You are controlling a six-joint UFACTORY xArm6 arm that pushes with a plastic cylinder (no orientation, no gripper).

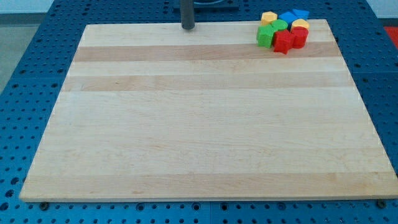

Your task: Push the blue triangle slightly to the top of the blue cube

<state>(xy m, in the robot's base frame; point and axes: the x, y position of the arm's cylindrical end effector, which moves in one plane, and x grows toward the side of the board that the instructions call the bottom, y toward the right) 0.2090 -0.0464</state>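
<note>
My tip (188,28) rests at the board's top edge, near the middle, well to the left of all the blocks. The blocks sit packed together in the top right corner. Two blue blocks lie at the back of the cluster: one (288,17) toward the middle and one (301,13) at the far right, touching each other. At this size I cannot tell which is the triangle and which the cube.
In the same cluster are a yellow block (268,17), another yellow block (300,25), two green blocks (278,25) (266,36) and two red blocks (299,36) (284,42). The wooden board (199,124) lies on a blue pegboard table.
</note>
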